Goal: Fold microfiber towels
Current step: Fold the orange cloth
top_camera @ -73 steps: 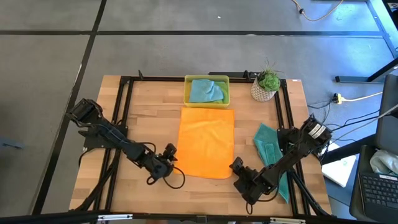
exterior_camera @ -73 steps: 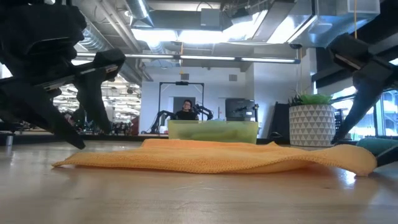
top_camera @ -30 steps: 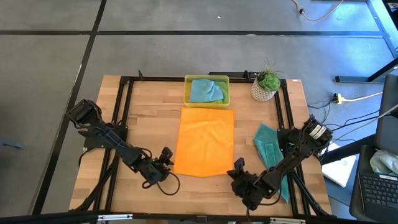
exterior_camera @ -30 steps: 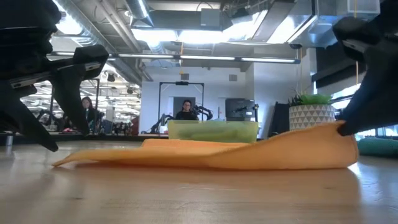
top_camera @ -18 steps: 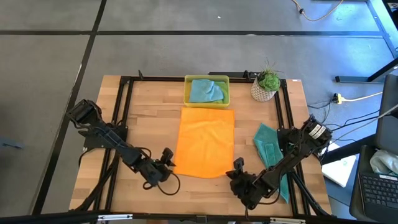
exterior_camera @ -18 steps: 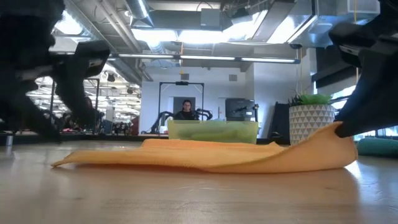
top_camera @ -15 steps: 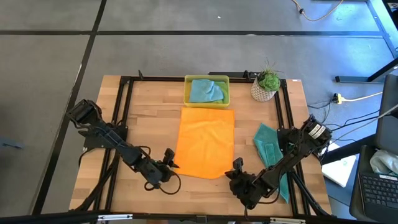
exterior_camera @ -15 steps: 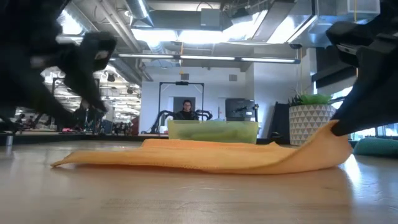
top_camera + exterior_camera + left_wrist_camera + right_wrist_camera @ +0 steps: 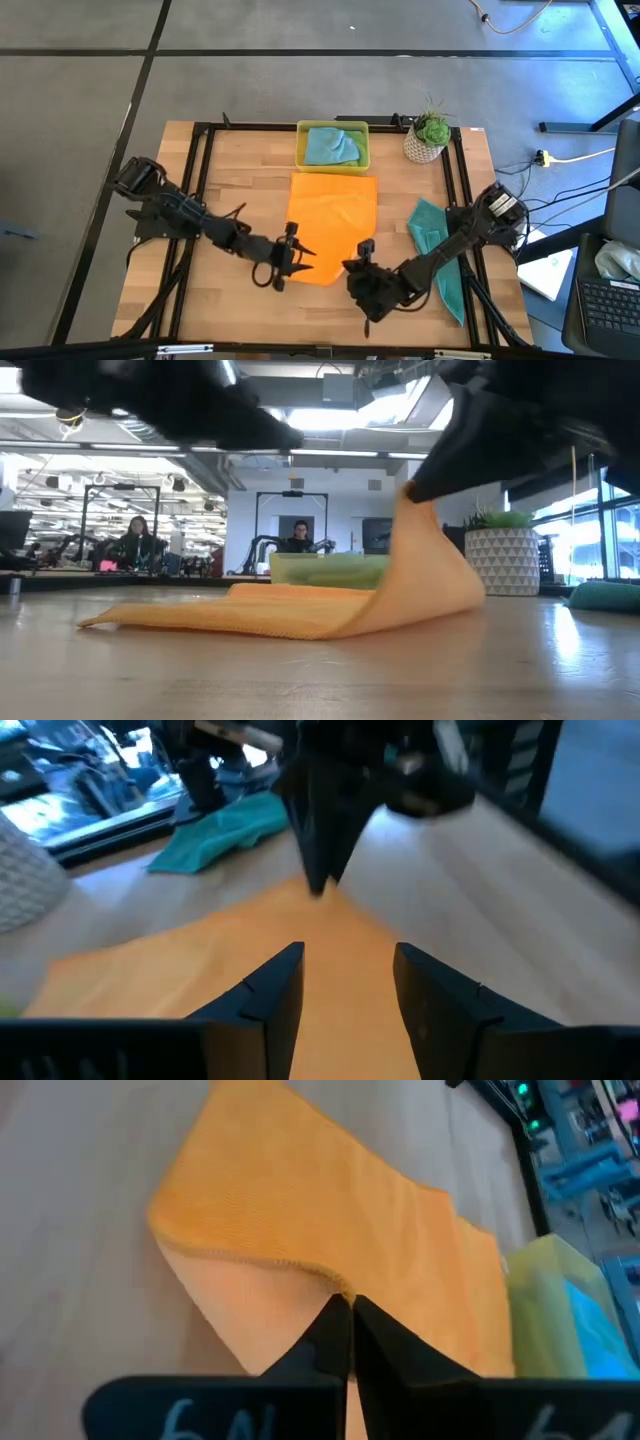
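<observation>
The right pincer (image 9: 364,247) pinches the orange towel's (image 9: 335,215) near corner, lifting it to fold, while the left pincer (image 9: 298,251) hovers wide.

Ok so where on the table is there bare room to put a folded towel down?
Bare wood lies left of the orange towel and yellow tray, behind the left arm. The near middle is crowded: left gripper, and right gripper pinching the towel's corner. The teal towel fills the right.

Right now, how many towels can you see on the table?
3. An orange towel at the table's middle, a light blue towel in the yellow tray, and a teal towel by the right edge. More may be hidden.
</observation>
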